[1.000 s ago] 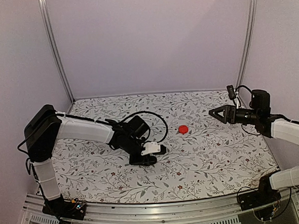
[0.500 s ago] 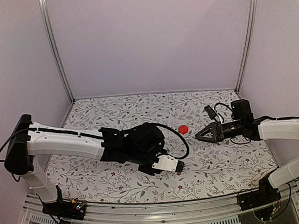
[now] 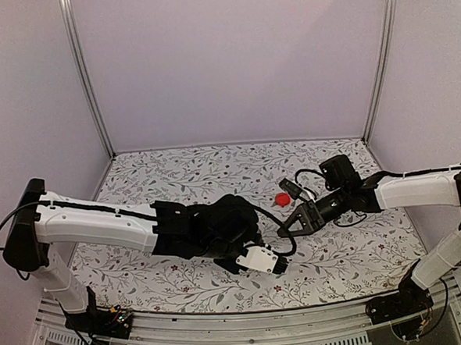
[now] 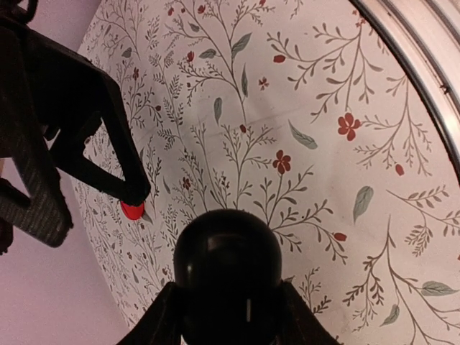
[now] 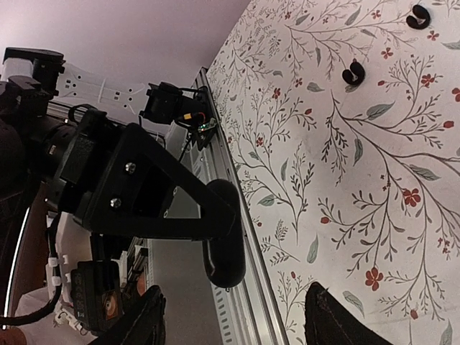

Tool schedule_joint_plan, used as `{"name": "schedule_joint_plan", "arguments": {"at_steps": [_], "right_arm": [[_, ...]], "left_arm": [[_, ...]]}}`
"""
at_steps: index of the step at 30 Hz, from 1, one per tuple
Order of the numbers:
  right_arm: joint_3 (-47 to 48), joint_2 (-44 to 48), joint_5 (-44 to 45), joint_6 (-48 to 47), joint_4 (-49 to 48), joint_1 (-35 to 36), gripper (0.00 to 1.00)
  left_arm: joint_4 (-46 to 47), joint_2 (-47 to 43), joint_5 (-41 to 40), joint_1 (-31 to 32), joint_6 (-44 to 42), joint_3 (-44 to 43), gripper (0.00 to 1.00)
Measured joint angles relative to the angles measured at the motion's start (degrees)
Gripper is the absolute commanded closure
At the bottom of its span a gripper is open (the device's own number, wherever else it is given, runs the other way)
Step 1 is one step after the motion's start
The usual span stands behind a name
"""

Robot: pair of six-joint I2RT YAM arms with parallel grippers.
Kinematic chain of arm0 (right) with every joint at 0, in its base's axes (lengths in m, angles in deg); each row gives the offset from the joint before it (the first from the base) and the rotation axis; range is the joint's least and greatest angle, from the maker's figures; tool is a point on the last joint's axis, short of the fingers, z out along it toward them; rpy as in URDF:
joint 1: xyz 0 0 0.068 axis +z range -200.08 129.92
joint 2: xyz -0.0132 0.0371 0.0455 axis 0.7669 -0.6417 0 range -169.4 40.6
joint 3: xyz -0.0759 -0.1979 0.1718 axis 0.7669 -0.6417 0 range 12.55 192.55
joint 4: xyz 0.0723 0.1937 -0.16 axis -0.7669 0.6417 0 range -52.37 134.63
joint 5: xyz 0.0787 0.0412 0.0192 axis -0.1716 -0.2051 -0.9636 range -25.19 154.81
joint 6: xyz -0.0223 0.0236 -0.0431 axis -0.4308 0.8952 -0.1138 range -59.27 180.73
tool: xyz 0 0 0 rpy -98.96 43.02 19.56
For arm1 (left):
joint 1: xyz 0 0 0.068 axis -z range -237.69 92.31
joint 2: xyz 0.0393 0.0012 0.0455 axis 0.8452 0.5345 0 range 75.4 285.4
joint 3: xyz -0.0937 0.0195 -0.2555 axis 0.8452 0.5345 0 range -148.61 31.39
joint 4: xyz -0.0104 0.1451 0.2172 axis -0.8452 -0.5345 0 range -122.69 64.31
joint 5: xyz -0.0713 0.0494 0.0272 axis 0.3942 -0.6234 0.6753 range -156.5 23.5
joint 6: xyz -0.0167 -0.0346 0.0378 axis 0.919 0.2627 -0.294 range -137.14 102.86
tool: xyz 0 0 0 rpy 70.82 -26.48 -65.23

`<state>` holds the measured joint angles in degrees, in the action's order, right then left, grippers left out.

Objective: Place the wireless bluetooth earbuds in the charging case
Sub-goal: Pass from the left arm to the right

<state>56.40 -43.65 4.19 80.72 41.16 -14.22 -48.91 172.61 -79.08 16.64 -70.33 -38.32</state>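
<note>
Right arm (image 3: pixel 416 189) neared charging case (image 4: pixel 228 277), passing disc (image 3: pixel 282 198).

No legible text, label, brand or number appears in any view. The case (image 4: pixel 228 266), lower centre of the left wrist frame, carries one short pale mark, unreadable. The bench (image 4: pixel 345 86) print is floral only.

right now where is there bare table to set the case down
Bare table runs along the back wall beyond the red disc, and in the near right corner. The middle is crowded: the left tool holding the charging case, the right tool and the disc sit close together.
</note>
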Motion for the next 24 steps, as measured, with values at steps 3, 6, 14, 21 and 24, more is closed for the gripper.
{"name": "schedule_joint_plan", "arguments": {"at_steps": [3,6,14,21,24], "right_arm": [[1.66,-2.56,0.04,-1.27,2.23,1.68,0.41],[2.84,-4.42,0.13,-2.27,3.76,3.85,0.45],[4.13,-6.29,0.42,-3.69,5.95,6.91,0.56],[5.60,-7.30,0.50,-4.61,6.80,7.78,0.64],[5.60,-7.45,0.46,-4.50,6.80,8.22,0.66]], "left_arm": [[0.13,-0.20,-0.07,0.31,-0.37,0.00,0.83],[0.20,-0.22,-0.04,0.83,-0.59,0.00,0.83],[0.24,-0.22,-0.04,1.33,-1.22,0.00,0.84],[0.24,-0.22,0.11,1.42,-1.18,0.02,0.84],[0.24,-0.22,0.09,1.49,-1.16,0.00,0.84]]}}
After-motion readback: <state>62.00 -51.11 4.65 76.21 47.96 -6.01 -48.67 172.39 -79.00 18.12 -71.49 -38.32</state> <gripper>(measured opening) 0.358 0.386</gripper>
